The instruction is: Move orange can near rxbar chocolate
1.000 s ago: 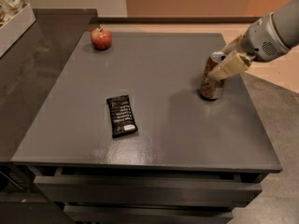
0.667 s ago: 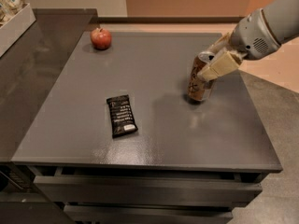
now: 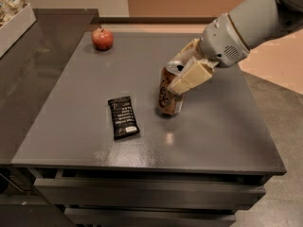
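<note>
The orange can [image 3: 169,94] stands slightly tilted on the grey table, its silver top showing, a short way right of the rxbar chocolate [image 3: 123,117], a flat black wrapper with white lettering lying near the table's front. My gripper [image 3: 182,72] reaches in from the upper right and is shut on the can's upper part, with cream fingers [image 3: 190,77] on either side of it. The can's base is at or just above the tabletop.
A red apple [image 3: 102,38] sits at the table's far left corner. The grey table [image 3: 222,141] has drawers below its front edge. A dark counter with a white box [image 3: 14,22] stands to the left.
My gripper has carried the can leftward and forward across the table, from the right side to just right of the black bar. The bar and apple have not moved.
</note>
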Controlling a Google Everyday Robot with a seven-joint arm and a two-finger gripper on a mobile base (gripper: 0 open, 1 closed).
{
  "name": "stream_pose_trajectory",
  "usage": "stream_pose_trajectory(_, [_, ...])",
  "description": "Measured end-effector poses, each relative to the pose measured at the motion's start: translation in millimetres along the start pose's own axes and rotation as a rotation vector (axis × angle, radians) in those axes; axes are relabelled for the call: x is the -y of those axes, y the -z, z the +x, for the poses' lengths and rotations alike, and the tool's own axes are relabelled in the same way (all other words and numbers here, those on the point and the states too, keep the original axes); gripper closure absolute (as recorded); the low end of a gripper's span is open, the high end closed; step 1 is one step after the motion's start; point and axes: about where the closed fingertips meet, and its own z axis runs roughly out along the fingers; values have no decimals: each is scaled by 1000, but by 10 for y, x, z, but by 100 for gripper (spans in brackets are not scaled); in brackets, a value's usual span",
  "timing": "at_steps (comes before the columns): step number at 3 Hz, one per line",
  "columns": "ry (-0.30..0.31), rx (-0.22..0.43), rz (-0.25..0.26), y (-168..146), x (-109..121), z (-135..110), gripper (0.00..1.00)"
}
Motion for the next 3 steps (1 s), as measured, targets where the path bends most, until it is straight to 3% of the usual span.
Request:
stream_pose_trajectory(2, [134, -10, -83, -505, -281, -335, 100])
stream_pose_trajectory(3, [169, -31, -103, -637, -307, -361, 83])
